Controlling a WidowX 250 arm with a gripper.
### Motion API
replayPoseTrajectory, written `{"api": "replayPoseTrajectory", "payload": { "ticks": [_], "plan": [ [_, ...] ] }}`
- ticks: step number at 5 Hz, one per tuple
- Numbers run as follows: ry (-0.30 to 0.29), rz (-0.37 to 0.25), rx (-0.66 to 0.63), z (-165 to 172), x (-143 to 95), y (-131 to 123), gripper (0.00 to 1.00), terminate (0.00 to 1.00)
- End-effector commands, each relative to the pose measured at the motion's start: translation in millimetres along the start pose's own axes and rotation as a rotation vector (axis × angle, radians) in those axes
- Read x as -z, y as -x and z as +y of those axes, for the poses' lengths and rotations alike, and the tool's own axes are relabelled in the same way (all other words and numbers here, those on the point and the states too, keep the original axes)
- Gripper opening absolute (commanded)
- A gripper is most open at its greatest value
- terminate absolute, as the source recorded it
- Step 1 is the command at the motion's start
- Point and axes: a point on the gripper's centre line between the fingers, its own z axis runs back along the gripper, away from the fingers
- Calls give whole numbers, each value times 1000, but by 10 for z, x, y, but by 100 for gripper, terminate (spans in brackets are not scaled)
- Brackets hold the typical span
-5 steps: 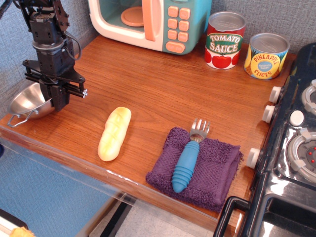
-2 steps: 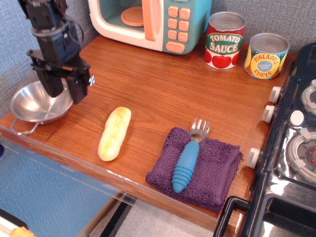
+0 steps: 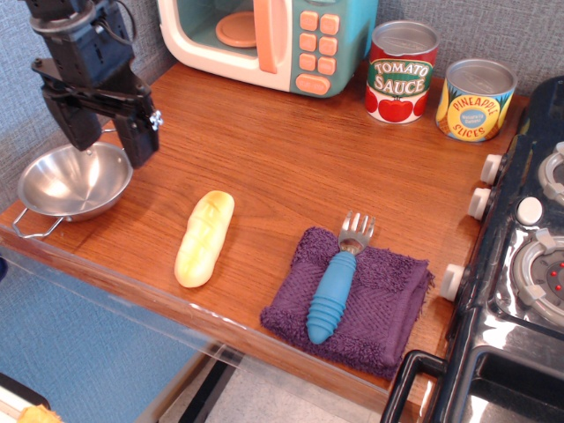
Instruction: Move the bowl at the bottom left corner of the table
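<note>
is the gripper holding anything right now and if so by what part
Nothing is held. The gripper is open above the bowl, which sits free on the table.

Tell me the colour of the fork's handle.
Blue, ribbed fork handle, lying on the purple cloth; seen in the observation.image view.

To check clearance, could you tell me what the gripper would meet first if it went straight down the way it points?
Probably the bowl: the open gripper hangs over its far rim, though depth is uncertain.
</note>
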Motion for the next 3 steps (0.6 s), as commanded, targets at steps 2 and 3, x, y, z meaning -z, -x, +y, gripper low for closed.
{"api": "replayPoseTrajectory", "payload": {
  "ticks": [2, 3],
  "plan": [
    [-58, 17, 29, -45, -99, -10, 100, 0],
    [-58, 17, 29, -45, -99, -10, 100, 100]
  ]
}}
